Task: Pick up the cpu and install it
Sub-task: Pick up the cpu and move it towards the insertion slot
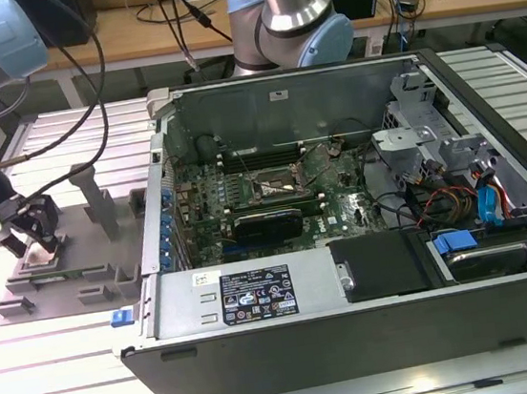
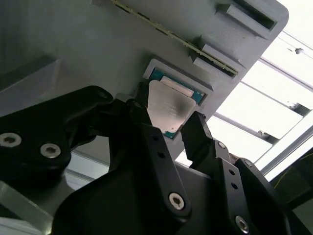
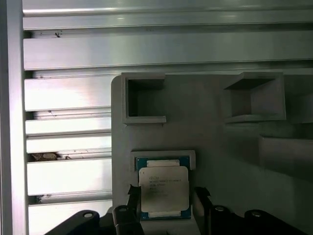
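- Between the spread jaws of the gripper [image 3: 167,198] sits the cpu [image 3: 164,186], flat in its grey tray [image 3: 220,142] pocket.
- Close evenly on opposite edges (any skew would likely tilt it).

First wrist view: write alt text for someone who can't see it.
A silver-topped cpu sits in a recess of a grey tray, with the gripper astride it, its open black fingers on either side. The tray lies on a slatted metal table.
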Controlling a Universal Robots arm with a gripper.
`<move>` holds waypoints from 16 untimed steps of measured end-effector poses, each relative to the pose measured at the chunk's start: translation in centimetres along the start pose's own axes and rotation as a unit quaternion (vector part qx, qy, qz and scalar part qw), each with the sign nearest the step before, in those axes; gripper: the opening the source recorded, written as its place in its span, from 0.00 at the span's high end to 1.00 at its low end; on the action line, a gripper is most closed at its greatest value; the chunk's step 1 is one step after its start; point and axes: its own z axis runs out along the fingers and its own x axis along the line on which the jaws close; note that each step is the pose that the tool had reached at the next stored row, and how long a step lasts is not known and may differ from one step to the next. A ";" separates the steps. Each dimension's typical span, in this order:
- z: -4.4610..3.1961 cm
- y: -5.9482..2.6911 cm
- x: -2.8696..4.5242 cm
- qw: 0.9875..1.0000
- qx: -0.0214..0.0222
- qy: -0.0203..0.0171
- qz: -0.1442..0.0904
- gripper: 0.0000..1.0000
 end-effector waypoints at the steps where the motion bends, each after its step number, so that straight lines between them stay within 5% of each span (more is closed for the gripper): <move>1: 0.00 0.00 0.00 1.000 0.000 0.000 0.000 0.45; 4: 0.01 0.00 0.00 1.000 0.000 0.000 0.000 0.38; 16: 1.50 0.51 0.10 1.000 -0.001 0.000 -0.004 0.38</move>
